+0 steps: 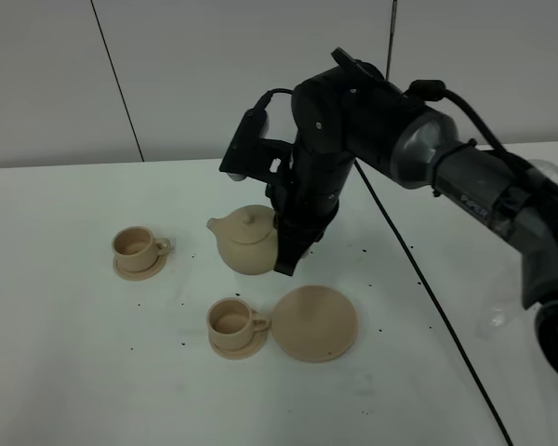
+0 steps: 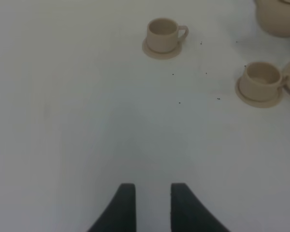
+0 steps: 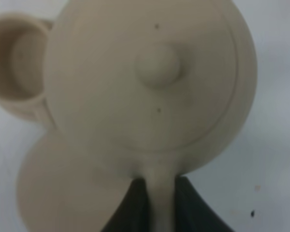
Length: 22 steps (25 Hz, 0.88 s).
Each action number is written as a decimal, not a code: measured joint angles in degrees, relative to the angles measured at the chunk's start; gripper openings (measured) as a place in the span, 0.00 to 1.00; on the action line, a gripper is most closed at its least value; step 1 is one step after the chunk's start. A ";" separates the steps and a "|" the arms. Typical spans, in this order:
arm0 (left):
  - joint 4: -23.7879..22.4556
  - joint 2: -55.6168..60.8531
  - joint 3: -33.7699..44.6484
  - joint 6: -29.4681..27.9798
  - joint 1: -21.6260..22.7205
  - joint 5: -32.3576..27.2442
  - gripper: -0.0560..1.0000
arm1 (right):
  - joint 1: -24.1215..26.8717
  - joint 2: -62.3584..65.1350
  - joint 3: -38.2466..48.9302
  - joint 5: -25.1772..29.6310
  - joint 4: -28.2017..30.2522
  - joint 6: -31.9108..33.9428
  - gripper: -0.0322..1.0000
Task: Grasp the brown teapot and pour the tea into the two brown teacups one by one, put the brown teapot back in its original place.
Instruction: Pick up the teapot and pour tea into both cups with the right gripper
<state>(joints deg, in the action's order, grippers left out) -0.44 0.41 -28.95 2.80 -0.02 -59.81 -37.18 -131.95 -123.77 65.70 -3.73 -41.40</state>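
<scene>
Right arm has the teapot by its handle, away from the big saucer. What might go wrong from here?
1. The right gripper pinches only the thin handle of the brown teapot, so the pot may swing or slip when tilted.
2. Nothing holds the lid down. A steep pour might drop it.
3. The near teacup is small and sits close beside the large saucer. The pour could miss it, or the returning pot could clip it.

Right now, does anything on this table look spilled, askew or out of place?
Small dark specks lie scattered on the white table around the two cups and the big saucer; what they are is unclear. The teapot is off the saucer only because the right gripper holds its handle. Nothing else stands out.
</scene>
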 joint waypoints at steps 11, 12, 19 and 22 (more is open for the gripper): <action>0.00 0.00 0.00 0.00 0.00 0.00 0.29 | -1.38 -12.19 -21.31 5.01 0.67 1.08 0.12; 0.00 0.00 0.00 0.00 0.00 0.00 0.29 | -1.44 -12.75 -22.20 5.06 0.67 1.20 0.12; 0.00 0.00 0.00 0.00 0.00 0.00 0.29 | -1.90 -13.48 -23.19 3.32 2.35 1.41 0.12; 0.00 0.00 0.00 0.00 0.00 0.00 0.29 | -2.05 -13.55 -23.19 2.44 2.35 1.35 0.12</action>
<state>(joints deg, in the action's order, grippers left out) -0.44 0.41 -28.95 2.80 -0.02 -59.81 -39.23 -145.50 -146.96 68.14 -1.37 -40.05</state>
